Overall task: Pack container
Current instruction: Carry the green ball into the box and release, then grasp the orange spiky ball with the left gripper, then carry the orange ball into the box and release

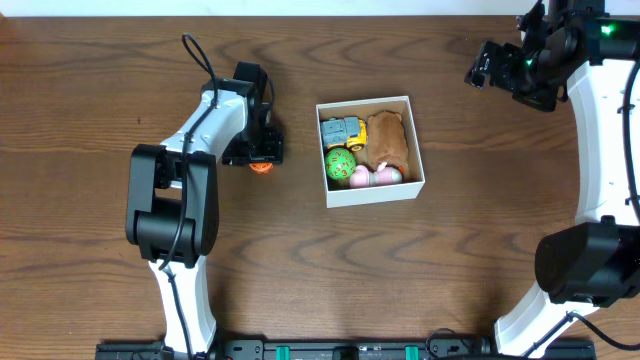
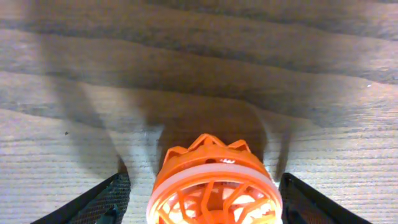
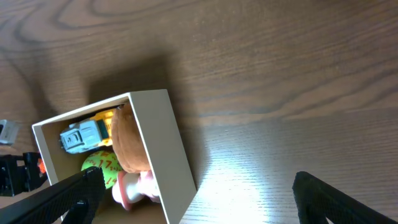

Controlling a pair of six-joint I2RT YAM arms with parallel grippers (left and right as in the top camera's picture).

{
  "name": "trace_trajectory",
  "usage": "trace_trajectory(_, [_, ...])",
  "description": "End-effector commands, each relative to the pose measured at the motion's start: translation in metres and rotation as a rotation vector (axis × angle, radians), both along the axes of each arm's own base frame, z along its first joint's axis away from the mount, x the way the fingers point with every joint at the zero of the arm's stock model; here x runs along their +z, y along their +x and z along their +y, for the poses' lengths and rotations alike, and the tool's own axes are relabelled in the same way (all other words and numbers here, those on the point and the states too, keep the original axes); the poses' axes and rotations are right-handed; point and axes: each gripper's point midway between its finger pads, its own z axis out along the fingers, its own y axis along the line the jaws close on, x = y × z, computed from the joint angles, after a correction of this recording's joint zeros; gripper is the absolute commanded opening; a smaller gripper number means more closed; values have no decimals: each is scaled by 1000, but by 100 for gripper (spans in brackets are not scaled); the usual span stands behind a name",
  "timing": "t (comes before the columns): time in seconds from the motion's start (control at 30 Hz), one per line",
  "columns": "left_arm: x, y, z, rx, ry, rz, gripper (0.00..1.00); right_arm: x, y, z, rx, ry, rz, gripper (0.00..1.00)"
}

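The container (image 1: pixel 372 192), a white square box with a brown inside, sits mid-table. It holds a yellow-and-blue toy truck (image 1: pixel 343 131), a green ball (image 1: pixel 339 163), a brown plush (image 1: pixel 387 140) and a pink toy (image 1: pixel 365 177). An orange lattice ball (image 1: pixel 262 167) lies on the table left of the box. My left gripper (image 1: pixel 262 158) is low over it. In the left wrist view the open fingers (image 2: pixel 202 180) straddle the ball (image 2: pixel 214 163), with a gap on the left side. My right gripper (image 1: pixel 500 68) is open and empty, high at the far right. Its view shows the container (image 3: pixel 168 149) below.
The dark wooden table (image 1: pixel 460 270) carries nothing else loose. The arm bases stand at the near edge, left (image 1: pixel 170 250) and right (image 1: pixel 585 265).
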Motion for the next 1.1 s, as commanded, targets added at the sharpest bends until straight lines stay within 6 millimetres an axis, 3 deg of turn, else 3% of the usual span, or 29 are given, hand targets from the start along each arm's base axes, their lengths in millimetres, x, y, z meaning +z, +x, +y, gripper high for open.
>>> trace_trajectory(0.0, [-11,-3,1,-14,5,23,72,-5,0,2,8,-3,10,99])
trace_trajectory(0.23, [-11,-4,1,-14,6,27,53,-5,0,2,8,-3,10,99])
trace_trajectory(0.4, [-8,-8,2,-14,8,41,47,-5,0,2,8,-3,10,99])
trace_trajectory(0.5, [3,-11,2,-14,10,52,42,-5,0,2,8,-3,10,99])
trace_trajectory(0.67, [45,-8,1,-15,3,13,41,-5,0,2,8,-3,10,99])
trace_trajectory(0.83, [112,-7,-11,-42,-24,-97,37,-5,0,2,8,-3,11,99])
trace_trajectory(0.97, [161,-9,-41,-114,-64,-252,36,-4,0,2,7,-3,10,99])
trace_trajectory(1.07, [190,-11,-79,-201,-110,-373,36,-4,1,2,7,-3,7,99])
